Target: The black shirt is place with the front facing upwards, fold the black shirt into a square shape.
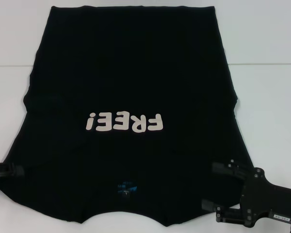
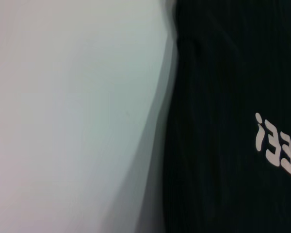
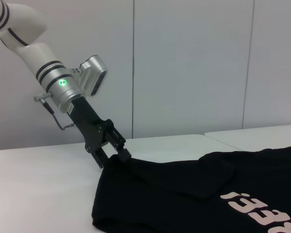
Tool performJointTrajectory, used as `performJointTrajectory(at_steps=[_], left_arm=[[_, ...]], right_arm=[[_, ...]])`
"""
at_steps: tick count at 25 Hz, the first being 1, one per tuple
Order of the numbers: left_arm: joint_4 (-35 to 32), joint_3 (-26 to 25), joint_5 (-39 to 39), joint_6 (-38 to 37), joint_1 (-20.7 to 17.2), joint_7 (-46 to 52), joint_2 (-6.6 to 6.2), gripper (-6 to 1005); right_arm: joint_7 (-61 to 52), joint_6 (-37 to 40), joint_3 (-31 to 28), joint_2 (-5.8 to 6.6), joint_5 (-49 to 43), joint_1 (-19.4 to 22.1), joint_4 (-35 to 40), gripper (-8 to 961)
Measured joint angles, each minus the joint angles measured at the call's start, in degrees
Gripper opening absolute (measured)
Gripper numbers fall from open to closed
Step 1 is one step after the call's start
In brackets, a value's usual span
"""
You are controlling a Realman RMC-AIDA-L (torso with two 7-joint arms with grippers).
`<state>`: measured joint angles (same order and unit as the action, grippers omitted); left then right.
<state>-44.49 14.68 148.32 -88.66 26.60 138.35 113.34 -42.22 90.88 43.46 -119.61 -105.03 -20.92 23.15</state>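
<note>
The black shirt (image 1: 131,87) lies spread on the white table (image 1: 266,92), its white "FREE!" lettering (image 1: 124,122) upside down to me and its blue neck label (image 1: 125,187) on the near side. My left gripper (image 1: 7,171) is at the shirt's near left corner. In the right wrist view, the left gripper (image 3: 111,156) is still nearly wide open at the shirt's edge (image 3: 136,170), a little above the table. My right gripper (image 1: 218,189) is at the near right corner, open, with one finger (image 1: 222,167) and the other (image 1: 214,209) spread over the cloth. The left wrist view shows the shirt (image 2: 223,97) beside bare table.
A seam in the table (image 1: 262,63) runs across behind the shirt's far part. A pale wall (image 3: 194,63) stands behind the table.
</note>
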Motion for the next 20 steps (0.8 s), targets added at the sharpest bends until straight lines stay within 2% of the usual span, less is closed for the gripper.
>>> performJointTrajectory(at_steps=[6, 11, 20], left_arm=[[-0.3, 0.3, -0.3, 0.0, -0.1, 0.2, -0.01, 621], [-0.3, 0.3, -0.1, -0.1, -0.1, 0.2, -0.16, 381], [-0.3, 0.3, 0.0, -0.2, -0.3, -0.2, -0.07, 193]], right_arm=[[-0.5, 0.0, -0.2, -0.03, 0.1, 0.2, 0.3, 898], [-0.6, 0.0, -0.2, -0.09, 0.1, 0.3, 0.1, 898], [-2.6, 0.8, -0.5, 0.17, 0.4, 0.8, 0.1, 897]])
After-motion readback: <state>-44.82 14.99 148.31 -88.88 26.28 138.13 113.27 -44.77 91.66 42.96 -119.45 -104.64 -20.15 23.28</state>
